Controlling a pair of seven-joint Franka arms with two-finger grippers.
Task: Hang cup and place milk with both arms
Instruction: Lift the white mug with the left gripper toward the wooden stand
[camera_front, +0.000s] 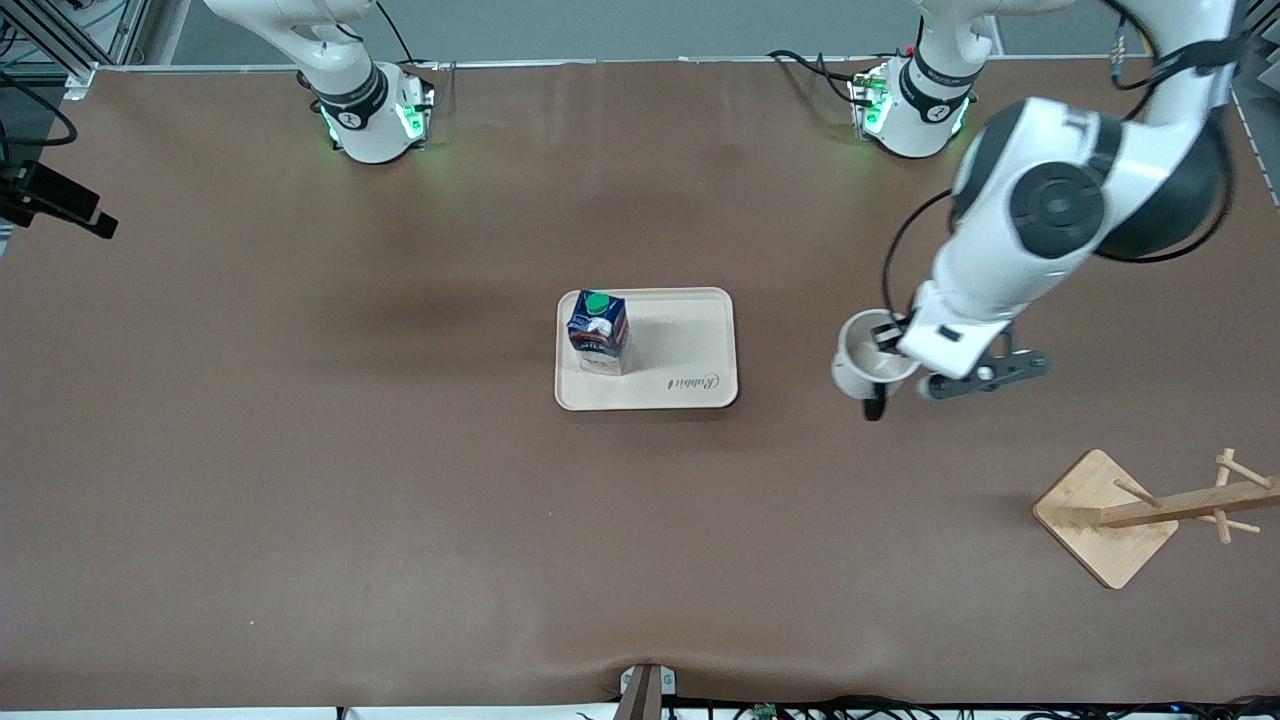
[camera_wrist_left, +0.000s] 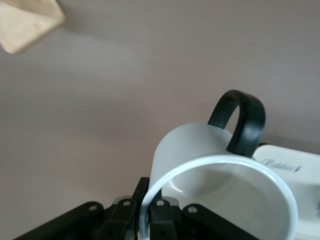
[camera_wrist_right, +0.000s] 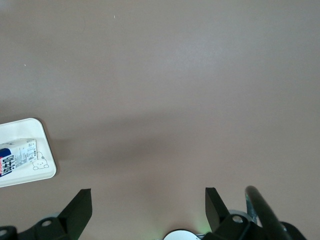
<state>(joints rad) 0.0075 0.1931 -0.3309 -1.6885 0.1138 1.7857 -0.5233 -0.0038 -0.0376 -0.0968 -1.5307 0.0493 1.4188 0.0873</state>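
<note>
Brown table (camera_front: 300, 450): one milk (camera_front: 598, 333) on tray (camera_front: 690, 345); left jaws clamp one cup (camera_front: 865, 362); right jaws spread

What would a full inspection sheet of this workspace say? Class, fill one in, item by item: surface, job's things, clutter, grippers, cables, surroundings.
Surface: brown table, mostly bare.
Job's things: milk upright on the beige tray mid-table, at the tray's end toward the right arm; cup lifted above the table, handle free; wooden rack toward the left arm's end, nearer the front camera, nothing hung on it.
Clutter: nothing seen.
Grippers: left gripper shut on the cup's rim, between tray and rack; right gripper open, empty, over bare table, its arm waiting.
Cables: bundles by both bases and along the table's front edge.
Surroundings: metal framing at one top corner.
</note>
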